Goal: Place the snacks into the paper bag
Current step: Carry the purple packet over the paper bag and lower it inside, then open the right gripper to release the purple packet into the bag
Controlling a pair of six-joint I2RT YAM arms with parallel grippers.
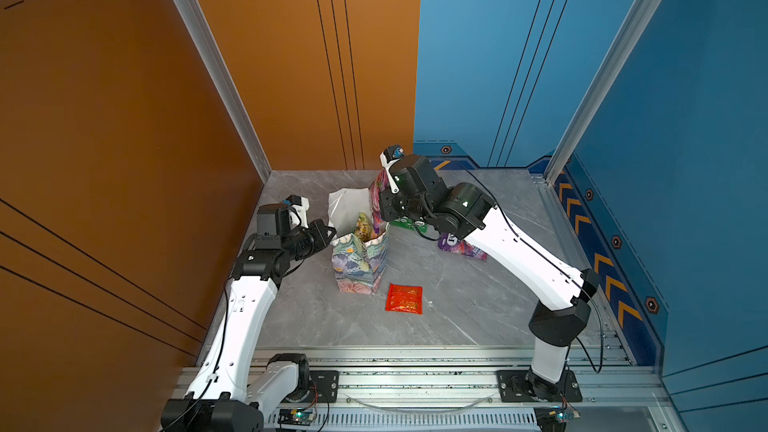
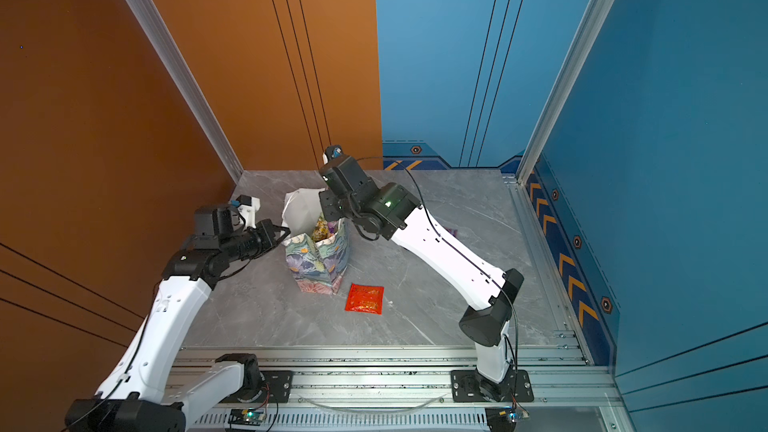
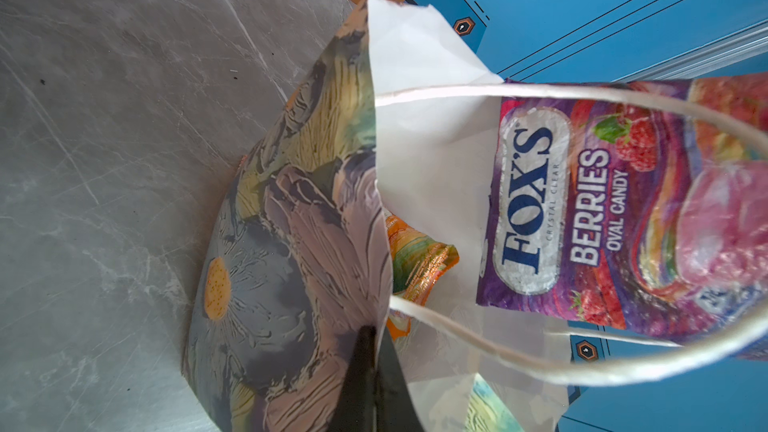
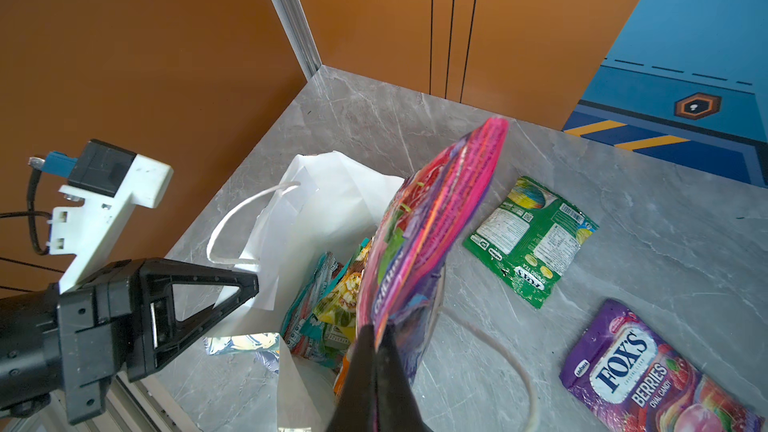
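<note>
One glossy purple FOX'S Berries packet (image 3: 582, 209) hangs tilted over the open mouth of the small upright floral-print paper bag (image 1: 360, 268), with the right claw (image 4: 376, 336) clenched on one of its edges. The left claw (image 3: 370, 336) is clamped on the bag's rim and holds the mouth wide. Inside stand a teal packet (image 4: 307, 311), a yellow packet (image 4: 344, 297) and a crinkled orange packet (image 3: 419, 268). The likeliest trouble, I judge, is the held packet snagging on the thin white cord handle (image 3: 582, 375) that loops across the opening. It could also jam against the packets standing inside and end up perched on the rim. A hard push down might crumple the bag or tip it against the left claw's pinch. On the right arm's side of the bag lie a flat green packet (image 4: 532, 238) and a second purple FOX'S packet (image 4: 648, 371), and a small red packet (image 1: 404, 299) lies near its base. The grey marbled surface (image 1: 478, 317) is walled by orange panels (image 1: 124, 118) and blue panels (image 1: 465, 56).
</note>
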